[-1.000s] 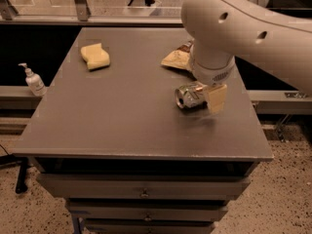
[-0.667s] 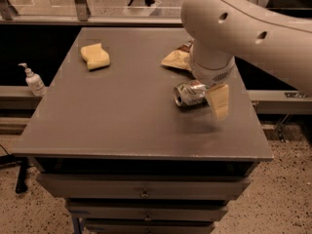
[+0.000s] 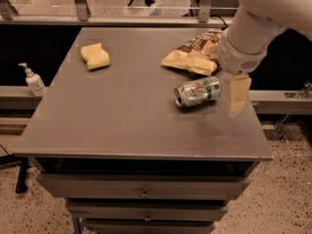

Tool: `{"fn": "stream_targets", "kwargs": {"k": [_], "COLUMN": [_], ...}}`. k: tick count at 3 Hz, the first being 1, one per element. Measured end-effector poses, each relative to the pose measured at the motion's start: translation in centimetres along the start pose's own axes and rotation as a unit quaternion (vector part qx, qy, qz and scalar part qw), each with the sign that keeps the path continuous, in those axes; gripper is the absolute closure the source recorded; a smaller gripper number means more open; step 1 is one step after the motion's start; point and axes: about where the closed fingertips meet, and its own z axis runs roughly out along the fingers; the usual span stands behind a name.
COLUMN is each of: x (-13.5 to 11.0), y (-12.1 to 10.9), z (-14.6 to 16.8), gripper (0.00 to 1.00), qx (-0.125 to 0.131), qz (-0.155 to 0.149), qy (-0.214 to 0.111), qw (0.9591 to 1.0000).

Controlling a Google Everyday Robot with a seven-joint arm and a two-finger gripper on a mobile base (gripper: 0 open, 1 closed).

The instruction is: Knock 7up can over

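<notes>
Lying sideways, 7up can [image 3: 197, 91] just beside tool [image 3: 237, 99]; tool's opening cannot be told.

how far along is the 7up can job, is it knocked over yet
Done: the 7up can already lies on its side on the table, its top end pointing left, just in front of the chip bag. In hand: nothing is being held; the hand sits close to the can's right end. Left: probably only pulling the arm away.

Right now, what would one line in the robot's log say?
7up can: lying on its side | claw: beside can's right end | task: can down
</notes>
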Motion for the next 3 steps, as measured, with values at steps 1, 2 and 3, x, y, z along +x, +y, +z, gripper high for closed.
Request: {"fn": "stream_targets", "kwargs": {"k": [1, 2, 3], "x": [4.1, 8.0, 7.9], "y": [0.8, 2.6, 3.1], "z": [-1.5, -2.7, -3.8], "gripper": [0.0, 0.0, 0.0], "qx": [-0.006, 0.006, 0.015], "qz": [0.074, 0.157, 0.178], "qy": [-0.068, -0.155, -0.189], "qw": [0.9949, 0.9753, 0.9657]}}
